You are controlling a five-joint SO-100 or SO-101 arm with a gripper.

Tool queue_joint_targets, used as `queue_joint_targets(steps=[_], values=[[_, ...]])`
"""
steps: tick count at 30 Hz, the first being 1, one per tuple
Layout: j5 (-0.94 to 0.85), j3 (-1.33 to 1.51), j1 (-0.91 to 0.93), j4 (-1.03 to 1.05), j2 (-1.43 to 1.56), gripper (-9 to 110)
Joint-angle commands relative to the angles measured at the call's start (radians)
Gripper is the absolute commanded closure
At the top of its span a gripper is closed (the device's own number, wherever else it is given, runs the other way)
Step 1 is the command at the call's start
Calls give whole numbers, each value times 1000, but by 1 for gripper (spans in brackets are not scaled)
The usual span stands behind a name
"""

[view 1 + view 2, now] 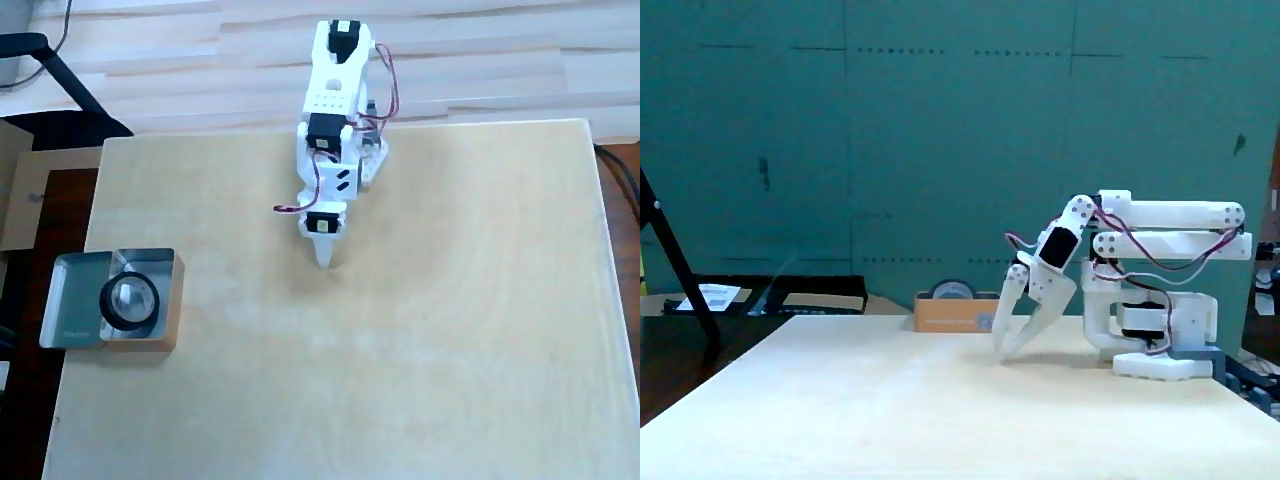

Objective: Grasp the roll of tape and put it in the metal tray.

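Note:
In the overhead view the black roll of tape (129,303) lies flat inside the shiny metal tray (70,300) at the table's left edge. The fixed view shows the roll of tape (951,290) poking up above the tray's wall (958,314), which is brown. My white gripper (325,262) hangs far from both, close to the arm's base, pointing down at the table. Seen from the side, the gripper (1000,351) is shut with its tips nearly on the wood and nothing between them.
The arm's base (1160,350) sits at the table's far edge in the overhead view. A black stand leg (680,262) and a dark side surface with papers (708,296) lie off the table. A cardboard box (15,200) sits beyond the left edge.

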Motion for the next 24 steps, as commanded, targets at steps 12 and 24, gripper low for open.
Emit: queue_joint_targets(steps=[12, 24], values=[[8, -5, -3, -14, 298, 102], [11, -5, -3, -14, 298, 102]])
